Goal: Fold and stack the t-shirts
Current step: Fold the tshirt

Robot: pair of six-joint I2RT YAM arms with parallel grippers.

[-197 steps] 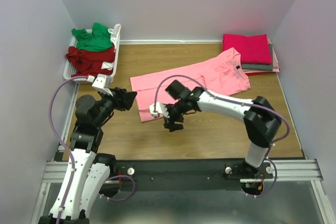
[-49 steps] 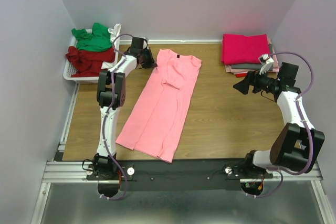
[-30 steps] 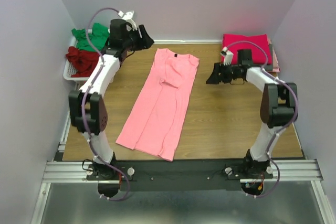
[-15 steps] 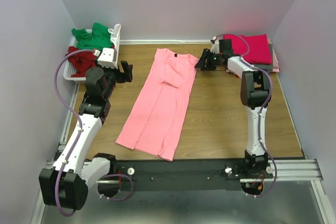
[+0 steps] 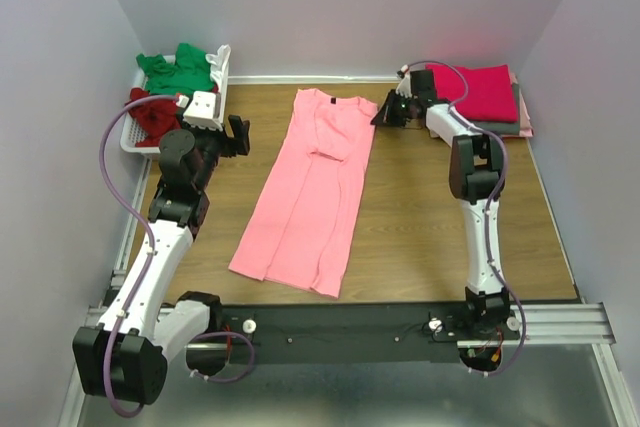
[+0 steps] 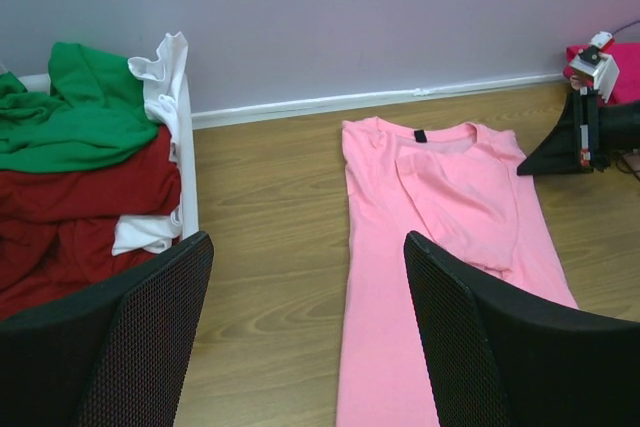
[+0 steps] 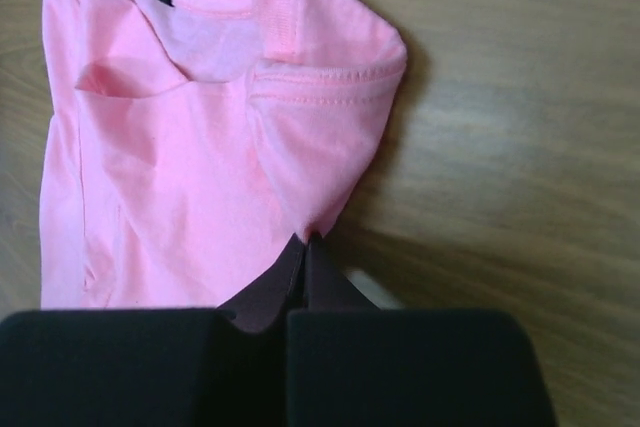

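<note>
A light pink t-shirt (image 5: 310, 187) with a dark neck label lies lengthwise on the wooden table, folded narrow, neck toward the back wall. My right gripper (image 5: 380, 117) sits at its far right sleeve. In the right wrist view the right gripper (image 7: 306, 240) is shut, with the pink t-shirt (image 7: 180, 167) puckering at its tips. My left gripper (image 5: 240, 133) hovers open to the left of the shirt, near the basket. From the left wrist, the left gripper (image 6: 305, 332) holds nothing, and the pink t-shirt (image 6: 440, 207) lies under its right finger.
A white slotted basket (image 5: 222, 97) at the back left holds a green t-shirt (image 5: 180, 72) and a dark red t-shirt (image 5: 160, 115). At the back right a folded magenta t-shirt (image 5: 480, 90) tops a stack with a grey t-shirt (image 5: 500, 128). Walls close three sides.
The right gripper has shut on the pink shirt's right sleeve edge. The shirt's near hem has shifted slightly to the right. The left gripper has stayed open beside the basket.
</note>
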